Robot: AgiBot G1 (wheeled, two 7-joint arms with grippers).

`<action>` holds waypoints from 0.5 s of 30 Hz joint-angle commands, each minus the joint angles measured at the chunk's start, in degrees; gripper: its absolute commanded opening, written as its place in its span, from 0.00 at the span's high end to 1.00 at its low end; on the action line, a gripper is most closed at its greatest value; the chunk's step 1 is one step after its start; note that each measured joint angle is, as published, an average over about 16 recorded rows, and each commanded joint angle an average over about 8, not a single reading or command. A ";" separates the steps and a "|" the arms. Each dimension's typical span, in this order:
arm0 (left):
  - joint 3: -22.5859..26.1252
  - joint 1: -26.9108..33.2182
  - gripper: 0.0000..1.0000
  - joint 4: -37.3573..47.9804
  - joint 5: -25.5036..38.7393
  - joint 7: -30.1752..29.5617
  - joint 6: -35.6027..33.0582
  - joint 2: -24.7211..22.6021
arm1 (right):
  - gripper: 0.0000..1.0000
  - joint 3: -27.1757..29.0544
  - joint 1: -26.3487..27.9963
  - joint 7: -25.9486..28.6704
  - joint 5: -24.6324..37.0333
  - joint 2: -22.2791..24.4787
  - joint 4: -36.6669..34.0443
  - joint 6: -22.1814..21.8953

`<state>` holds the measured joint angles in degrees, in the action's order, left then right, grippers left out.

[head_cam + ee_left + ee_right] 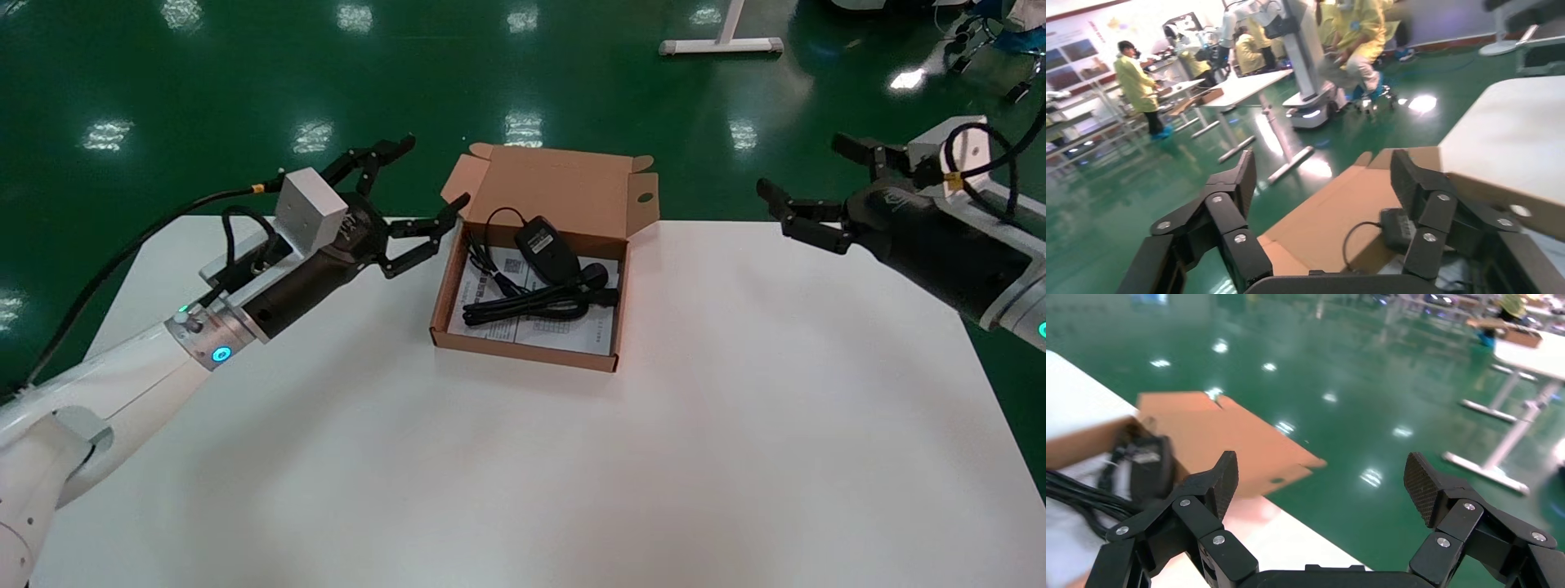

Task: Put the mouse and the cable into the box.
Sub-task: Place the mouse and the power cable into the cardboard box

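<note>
**Both arms held out, fingers spread**

The left arm (122, 384) reaches in from the left of the box (523, 351), its forearm slanting toward the box's far left corner. The left gripper (437, 170) hangs just beside that corner, above the table, fingers spread wide with nothing between them; the nearer fingertip is close to the lid's side flap. The right arm (940, 245) comes in from the box's right. The right gripper (797, 163) points toward the box but is well apart from it, fingers likewise wide apart.
</note>
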<state>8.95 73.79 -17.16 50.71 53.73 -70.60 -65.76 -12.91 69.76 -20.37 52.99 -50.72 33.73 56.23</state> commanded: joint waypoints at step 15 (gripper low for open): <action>2.03 -3.50 0.00 -16.17 -2.54 -18.49 -4.33 8.81 | 0.00 -0.88 -2.32 8.81 -3.15 4.44 11.28 8.34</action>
<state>10.98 70.28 -33.37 48.17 35.21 -74.94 -56.93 -13.79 67.43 -11.54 49.83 -46.26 45.04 64.59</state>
